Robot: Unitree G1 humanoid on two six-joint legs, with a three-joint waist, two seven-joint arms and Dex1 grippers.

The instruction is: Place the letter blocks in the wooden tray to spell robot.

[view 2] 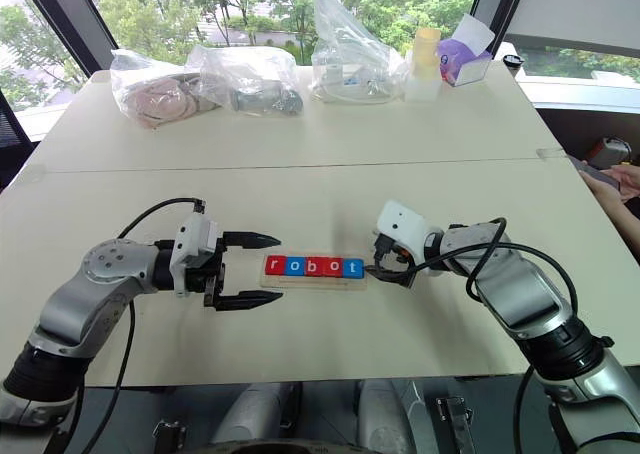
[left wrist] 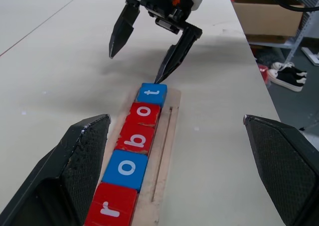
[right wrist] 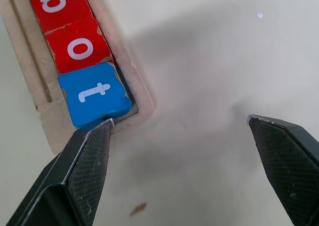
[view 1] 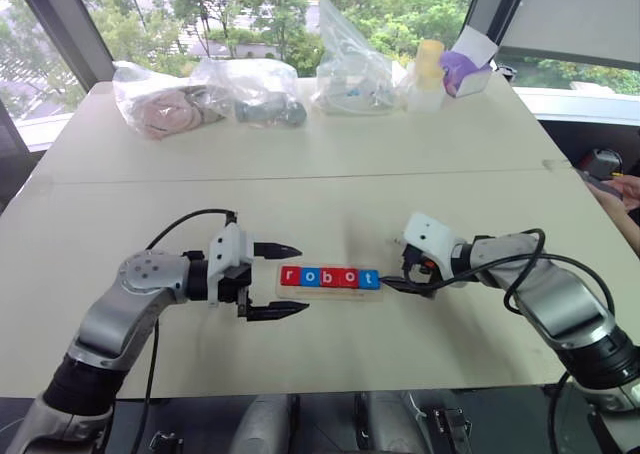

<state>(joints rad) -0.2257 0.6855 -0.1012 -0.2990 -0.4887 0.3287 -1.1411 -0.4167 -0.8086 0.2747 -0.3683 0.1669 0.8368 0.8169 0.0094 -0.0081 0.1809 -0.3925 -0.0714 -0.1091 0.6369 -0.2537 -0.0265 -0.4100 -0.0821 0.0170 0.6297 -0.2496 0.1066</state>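
letter blocks (view 1: 330,276): five in one row inside the wooden tray (left wrist: 168,131), side against side, spelling robot: red r (left wrist: 110,208), blue o (left wrist: 127,169), red b (left wrist: 135,139), red o (left wrist: 144,111), blue t (left wrist: 152,92).
wooden tray: flat on the counter (view 1: 300,194), lying between the two hands; a bare grooved strip runs alongside the row.
left hand (view 1: 298,279): fingers spread wide, holding nothing, pointed at the r end of the tray; that end sits at the gap between the fingertips, one tip off to each side.
right hand (left wrist: 135,66): spread and empty, at the t end; one fingertip (right wrist: 97,131) is at the outer corner of the blue t and the tray's end wall, too close to tell whether it touches; the other finger hangs over bare counter, apart from the tray.
plastic bags (view 1: 160,99): far beyond both hands, along the counter's far edge.
person's hand (view 1: 622,196): at the counter's side edge, out past the right arm.
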